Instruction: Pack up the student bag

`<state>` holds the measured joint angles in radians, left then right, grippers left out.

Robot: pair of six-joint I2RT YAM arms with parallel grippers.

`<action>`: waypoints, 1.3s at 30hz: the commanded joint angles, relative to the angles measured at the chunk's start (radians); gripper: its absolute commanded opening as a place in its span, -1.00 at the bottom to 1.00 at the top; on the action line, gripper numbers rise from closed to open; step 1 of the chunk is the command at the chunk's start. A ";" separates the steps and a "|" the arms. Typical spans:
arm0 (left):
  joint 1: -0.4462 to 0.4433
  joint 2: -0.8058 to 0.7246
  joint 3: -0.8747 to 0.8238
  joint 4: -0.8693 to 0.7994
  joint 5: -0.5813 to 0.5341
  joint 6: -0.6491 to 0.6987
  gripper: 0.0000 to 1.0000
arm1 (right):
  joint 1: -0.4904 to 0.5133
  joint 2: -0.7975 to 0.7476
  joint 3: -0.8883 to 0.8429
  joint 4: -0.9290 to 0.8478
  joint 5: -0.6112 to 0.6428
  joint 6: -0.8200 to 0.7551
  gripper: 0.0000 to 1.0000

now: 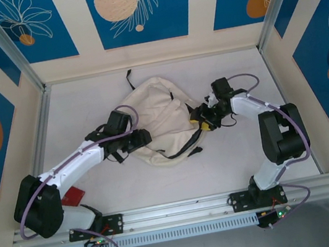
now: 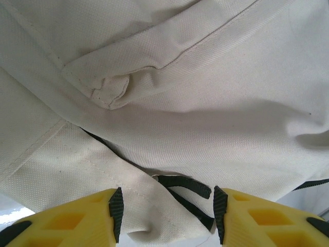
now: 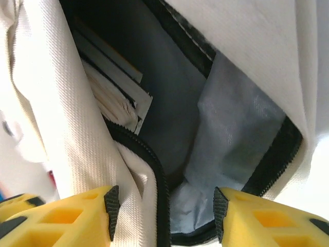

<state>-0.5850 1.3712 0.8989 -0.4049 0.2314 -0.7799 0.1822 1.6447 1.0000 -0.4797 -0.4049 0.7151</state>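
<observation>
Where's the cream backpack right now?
In the top view the cream fabric backpack with black straps lies centred on the white table, the left claw at its left edge and the right claw at its right.

Ahead-right of my right gripper (image 3: 163, 206), the mouth of the student bag (image 3: 61, 128) gapes: free room over grey lining (image 3: 236, 128). Books (image 3: 118, 98) block ahead-left; zipper edge (image 3: 157, 175) crosses between my jaws. Left gripper (image 2: 165, 211): cream fabric wall directly ahead.

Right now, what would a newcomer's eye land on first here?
The cream student bag lies slumped mid-table, both arms reaching to it. In the right wrist view its black-zippered mouth gapes at the right end effector, books stacked inside. A black strap lies by the left end effector.
</observation>
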 commanded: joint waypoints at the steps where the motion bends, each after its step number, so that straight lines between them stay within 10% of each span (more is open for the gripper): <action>1: -0.009 -0.014 0.034 -0.030 -0.021 0.016 0.03 | -0.027 -0.052 -0.051 0.162 -0.217 0.109 0.09; 7: -0.010 -0.014 0.047 -0.046 -0.032 0.021 0.04 | -0.056 -0.069 -0.118 0.384 -0.320 0.260 0.07; 18: -0.009 -0.006 0.058 -0.028 -0.020 0.006 0.04 | -0.121 -0.118 -0.036 0.427 -0.270 0.245 -0.71; 27: -0.010 0.023 0.047 0.021 -0.012 -0.017 0.04 | -0.132 -0.117 0.027 0.471 -0.337 0.208 -0.82; 34: -0.009 0.017 -0.005 0.029 -0.033 -0.033 0.04 | -0.130 -0.228 -0.092 0.162 -0.072 0.052 -0.76; 39: -0.009 -0.015 -0.034 0.004 -0.075 -0.042 0.11 | -0.107 -0.286 -0.113 -0.099 0.230 0.041 -0.33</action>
<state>-0.5858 1.3888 0.8864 -0.3817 0.1944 -0.8074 0.0616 1.4017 0.8963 -0.3687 -0.3908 0.8013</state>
